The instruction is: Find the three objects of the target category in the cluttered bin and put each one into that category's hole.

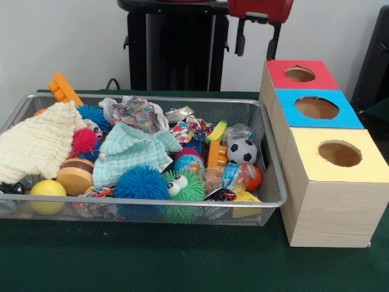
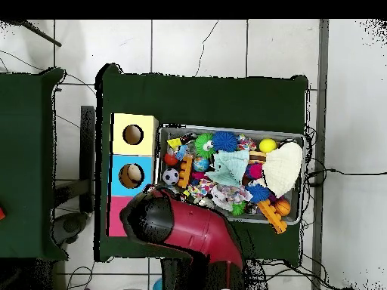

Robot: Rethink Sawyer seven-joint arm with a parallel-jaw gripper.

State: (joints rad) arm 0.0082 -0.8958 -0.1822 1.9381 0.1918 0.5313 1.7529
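Note:
A wire mesh bin (image 1: 152,204) (image 2: 227,128) holds a heap of toys and cloths. Among them are a small soccer ball (image 1: 242,151) (image 2: 171,176), a blue spiky ball (image 1: 141,182), a green fuzzy toy with eyes (image 1: 182,185), a yellow ball (image 1: 47,190) and a pink spiky ball (image 1: 84,141). Beside the bin stand three boxes with a round hole in each top: red (image 1: 279,76), blue (image 1: 292,115) and yellow (image 1: 310,164). My gripper (image 1: 257,45) hangs open and empty above and just left of the red box. In the overhead view the arm (image 2: 181,226) hides it.
A cream cloth (image 1: 36,146) and a mint cloth (image 1: 130,152) cover part of the heap. An orange plastic toy (image 1: 62,89) sticks up at the bin's far corner. A wooden disc (image 1: 76,175) lies near the yellow ball. Green table cloth (image 1: 182,261) stretches in front of the bin.

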